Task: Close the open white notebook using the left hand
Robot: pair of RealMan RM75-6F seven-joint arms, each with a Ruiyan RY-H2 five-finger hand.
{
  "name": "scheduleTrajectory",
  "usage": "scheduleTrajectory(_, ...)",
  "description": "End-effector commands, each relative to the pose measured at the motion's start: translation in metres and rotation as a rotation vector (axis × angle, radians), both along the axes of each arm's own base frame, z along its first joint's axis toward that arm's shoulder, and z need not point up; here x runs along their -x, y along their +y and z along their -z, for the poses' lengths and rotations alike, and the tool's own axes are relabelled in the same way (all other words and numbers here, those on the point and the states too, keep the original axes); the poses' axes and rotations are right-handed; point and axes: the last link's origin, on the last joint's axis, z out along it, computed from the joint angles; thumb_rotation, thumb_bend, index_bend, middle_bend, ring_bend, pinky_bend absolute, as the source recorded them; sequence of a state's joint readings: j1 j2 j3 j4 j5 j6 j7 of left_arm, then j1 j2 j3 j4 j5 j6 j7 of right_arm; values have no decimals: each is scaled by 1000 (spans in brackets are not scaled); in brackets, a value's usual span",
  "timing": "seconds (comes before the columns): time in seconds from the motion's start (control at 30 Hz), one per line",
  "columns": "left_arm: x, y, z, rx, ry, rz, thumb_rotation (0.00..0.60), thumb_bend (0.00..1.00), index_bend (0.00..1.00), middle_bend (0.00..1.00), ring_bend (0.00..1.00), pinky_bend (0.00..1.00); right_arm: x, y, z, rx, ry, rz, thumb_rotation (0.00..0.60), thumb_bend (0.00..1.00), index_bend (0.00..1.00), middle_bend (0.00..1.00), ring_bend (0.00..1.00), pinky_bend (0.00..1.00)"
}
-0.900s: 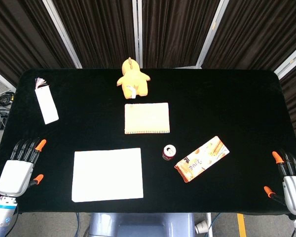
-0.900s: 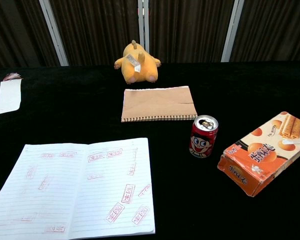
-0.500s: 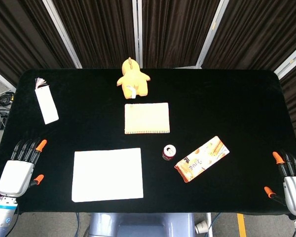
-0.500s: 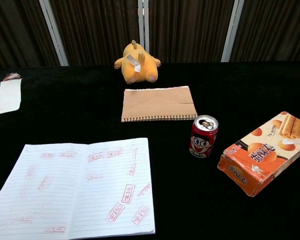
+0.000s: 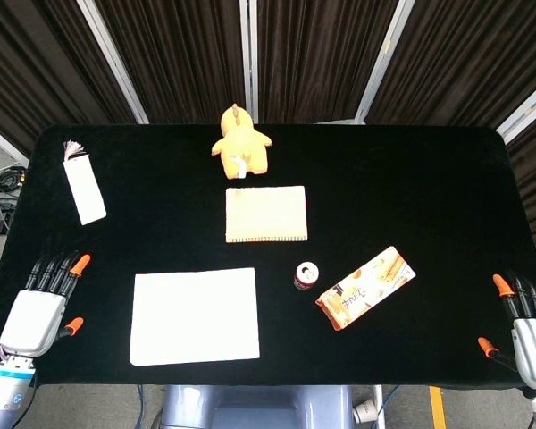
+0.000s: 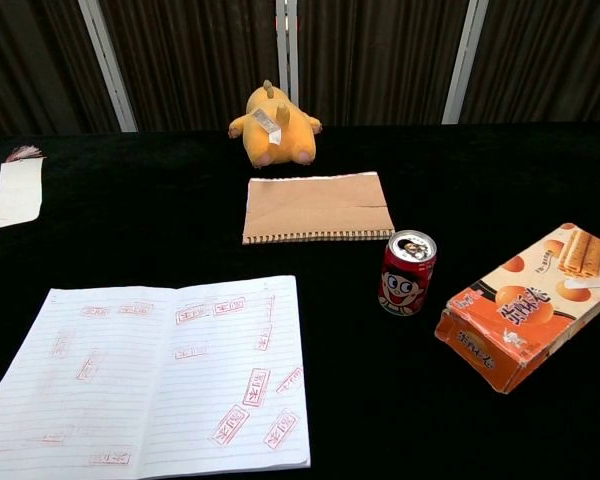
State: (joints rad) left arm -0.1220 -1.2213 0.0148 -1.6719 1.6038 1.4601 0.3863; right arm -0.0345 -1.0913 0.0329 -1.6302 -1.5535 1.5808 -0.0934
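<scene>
Left hand [image 5: 37,315] is held empty, fingers apart, at the table's left edge; the white notebook [image 5: 195,315] lies open, untouched.

place: lab – black-draped table [image 5: 411,179] | dark curtains [image 5: 322,54] – test props

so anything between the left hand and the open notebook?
Nothing visible. In the head view the left hand sits at the table's left edge, apart from the open white notebook, with only bare black cloth between them. The can and snack box lie on the notebook's far side.
</scene>
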Motion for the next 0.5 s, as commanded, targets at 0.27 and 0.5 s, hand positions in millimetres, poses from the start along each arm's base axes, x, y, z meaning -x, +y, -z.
scheduleTrajectory(0.27, 0, -15, 31, 184, 18, 93, 600, 0, 0, 0, 0, 0, -2, 1, -1, 5, -5, -5, 600, 40, 15, 0, 0, 0)
scheduleTrajectory(0.5, 9, -28, 57, 301, 72, 96, 600, 18, 0, 0, 0, 0, -3, 2, -2, 10, -10, -10, 600, 40, 15, 0, 0, 0)
